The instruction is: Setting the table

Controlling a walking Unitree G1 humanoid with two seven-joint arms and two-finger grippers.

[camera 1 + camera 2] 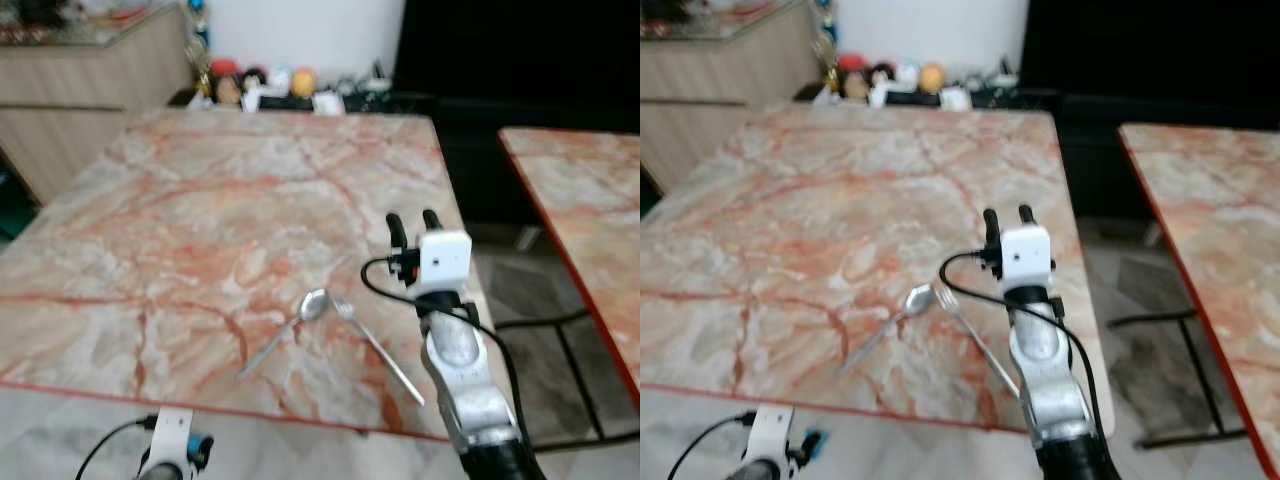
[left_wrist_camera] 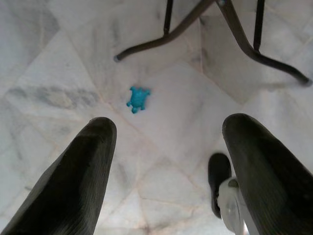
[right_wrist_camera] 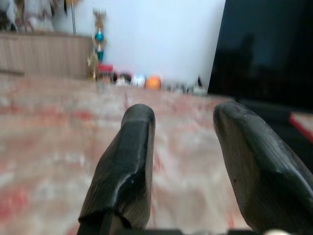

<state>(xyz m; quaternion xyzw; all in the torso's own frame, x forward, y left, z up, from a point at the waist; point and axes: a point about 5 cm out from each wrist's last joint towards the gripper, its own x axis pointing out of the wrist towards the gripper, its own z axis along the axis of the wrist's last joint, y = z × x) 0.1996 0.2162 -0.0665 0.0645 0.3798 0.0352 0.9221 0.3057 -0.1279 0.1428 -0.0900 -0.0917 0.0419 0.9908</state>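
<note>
Spoon [image 1: 300,322]: on the marble table [image 1: 200,230], near its front edge.
Fork [image 1: 375,347]: just beside the spoon, heads seemingly touching.
Right gripper [image 1: 414,224]: above the table beyond the fork, fingers spread, empty.
Left gripper [image 2: 166,147]: below the table's edge, over floor, fingers apart.

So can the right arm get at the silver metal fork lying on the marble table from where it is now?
Probably yes. The right gripper is open and empty above the orange-veined marble table, just beyond the silver metal fork, which lies flat beside a silver spoon. Nothing stands between them; the spoon's bowl close to the tines may crowd a grasp.
</note>
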